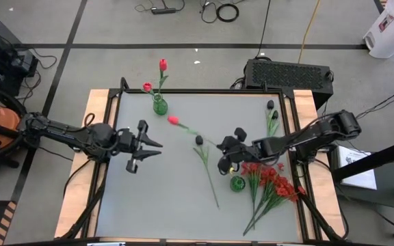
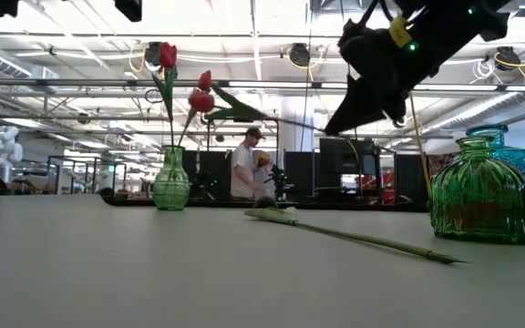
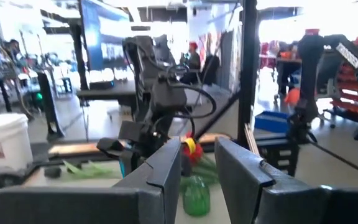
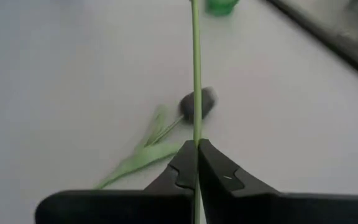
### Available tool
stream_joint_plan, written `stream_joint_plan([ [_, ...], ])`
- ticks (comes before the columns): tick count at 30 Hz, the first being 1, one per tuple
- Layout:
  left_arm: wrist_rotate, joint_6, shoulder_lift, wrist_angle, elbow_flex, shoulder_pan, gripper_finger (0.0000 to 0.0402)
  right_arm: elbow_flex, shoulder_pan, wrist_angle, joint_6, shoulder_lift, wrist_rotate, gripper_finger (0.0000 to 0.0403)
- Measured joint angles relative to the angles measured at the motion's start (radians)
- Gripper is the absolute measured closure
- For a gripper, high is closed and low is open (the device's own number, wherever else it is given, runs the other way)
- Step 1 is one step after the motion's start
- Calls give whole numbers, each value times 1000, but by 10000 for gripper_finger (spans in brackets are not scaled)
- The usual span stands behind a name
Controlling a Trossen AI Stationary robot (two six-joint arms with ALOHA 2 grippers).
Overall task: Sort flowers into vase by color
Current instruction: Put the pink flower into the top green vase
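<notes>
Grey worktop (image 1: pixel 163 178) in a big lab hall, cables on the floor around it, a person far off behind in the low view. Right end effector (image 1: pixel 232 158) sits just right of centre, clenched on the green stem (image 4: pixel 196 74) of a pink tulip; stem runs out toward 10 o'clock, bud (image 1: pixel 173 120) hanging above the worktop near the back vase (image 1: pixel 159 105). That vase stands at 11 o'clock of the worktop and already has two red-pink tulips (image 1: pixel 163 65). Left end effector (image 1: pixel 146 145) waits at 9 o'clock, part-open, holding nothing.

Loose: black tulip (image 1: pixel 199 140) lying at centre, stem trailing toward 6 o'clock; two more black tulips (image 1: pixel 271 106) at 2 o'clock; red bunch (image 1: pixel 272 181) at 4 o'clock beside the front vase (image 1: pixel 237 183).

Step in hand, my read: carry the pink tulip to the back vase. To do it well, the bud must end up on top, so swing the free stem end down over the vase mouth, keep the stem near upright, lower slowly, clear the two buds already inside, let go only once the stem is well in. Long stem may wobble and tip the vase.

Hard to see: stem end behind the end effector is hidden. Vase mouth too small to judge. Front vase just clear of the right arm from above.
</notes>
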State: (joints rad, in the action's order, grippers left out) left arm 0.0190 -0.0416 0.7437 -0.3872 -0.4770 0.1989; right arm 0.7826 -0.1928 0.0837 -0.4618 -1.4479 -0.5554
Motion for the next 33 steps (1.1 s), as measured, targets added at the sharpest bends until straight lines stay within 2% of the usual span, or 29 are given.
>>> stream_joint_plan([
  [9,17,-20,0,-25,0,0,297,1,-6,-42,-10,55,-161,402],
  [19,17,-19,0,-54,0,0,297,2,-13,-420,220,55,-150,402],
  [26,33,-18,8,-71,0,0,297,2,-19,-587,322,55,-35,402],
  [33,46,-17,98,-219,0,0,297,2,-19,-650,336,55,80,402],
])
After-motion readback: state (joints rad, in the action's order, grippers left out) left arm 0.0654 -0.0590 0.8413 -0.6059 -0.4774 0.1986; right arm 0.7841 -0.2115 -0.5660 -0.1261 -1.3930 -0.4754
